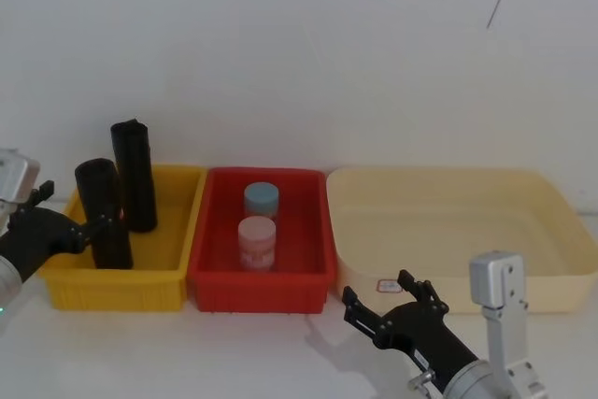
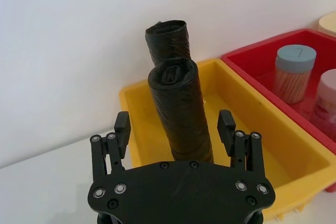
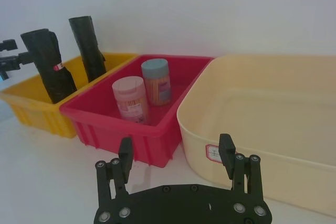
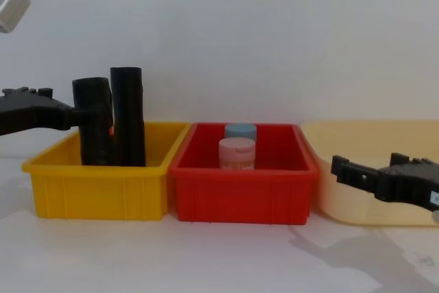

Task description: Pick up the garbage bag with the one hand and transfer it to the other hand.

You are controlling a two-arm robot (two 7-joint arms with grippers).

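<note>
The garbage bag (image 1: 101, 198), a short black roll with a red mark on its side (image 3: 47, 64), stands upright at the left end of the yellow bin (image 1: 112, 287). My left gripper (image 1: 105, 224) reaches in from the left and is open, one finger on each side of the roll (image 2: 181, 114) with a small gap on both sides. In the chest view the left gripper (image 4: 65, 116) meets the roll (image 4: 92, 128) near its upper half. My right gripper (image 1: 388, 310) hovers open and empty (image 3: 176, 156) low in front of the cream tub.
A taller plain black roll (image 1: 134, 175) stands just behind the garbage bag in the same bin. The red bin (image 1: 262, 287) in the middle holds a blue-lidded jar (image 1: 261, 201) and a pink jar (image 1: 256, 242). A large cream tub (image 1: 467, 231) sits at the right.
</note>
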